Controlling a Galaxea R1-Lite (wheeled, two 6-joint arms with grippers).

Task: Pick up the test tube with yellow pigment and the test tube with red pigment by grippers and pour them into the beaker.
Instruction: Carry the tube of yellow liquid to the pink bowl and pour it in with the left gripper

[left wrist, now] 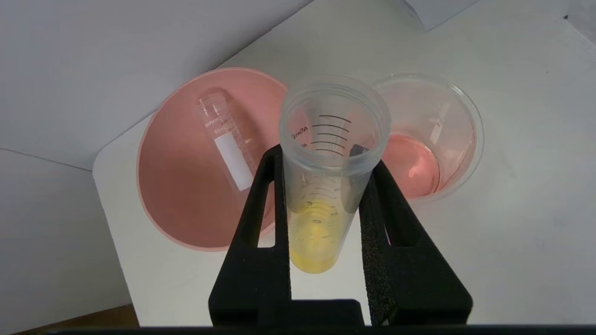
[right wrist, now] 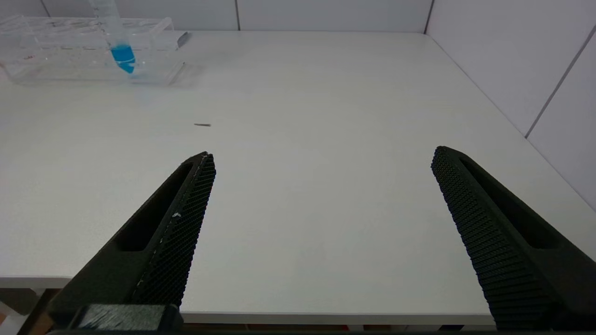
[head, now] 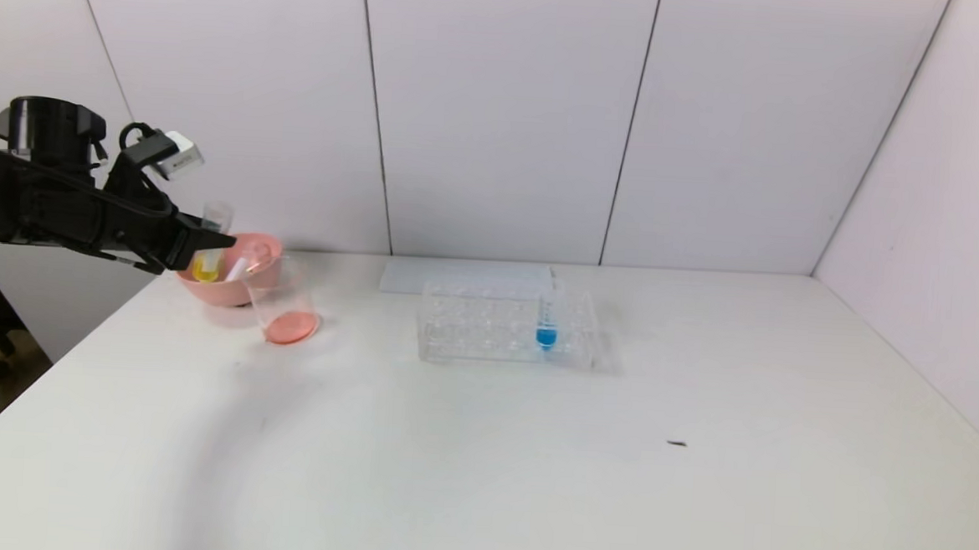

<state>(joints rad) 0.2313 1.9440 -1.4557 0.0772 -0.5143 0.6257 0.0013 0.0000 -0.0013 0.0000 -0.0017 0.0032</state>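
The left hand [head: 206, 248] is clenched on the test tube with yellow pigment [head: 208, 252], holding it nearly upright above the pink bowl [head: 225, 290] at the bench's [head: 481, 442] ten o'clock corner; in the head view the fingers hide the tube's middle. An emptied tube [left wrist: 226, 139] lies slanted inside the bowl, partly hidden behind one finger [left wrist: 260, 214]; whether it is the red-pigment tube cannot be told. The beaker [head: 283, 302], just beside the bowl toward three o'clock, holds a shallow pink-red layer. In the clear rack [head: 508, 325] at twelve o'clock stands a blue-liquid tube [head: 547, 320]. The right hand [right wrist: 321, 163], unseen from the head, hangs released over the bench's near edge, its base cut off.
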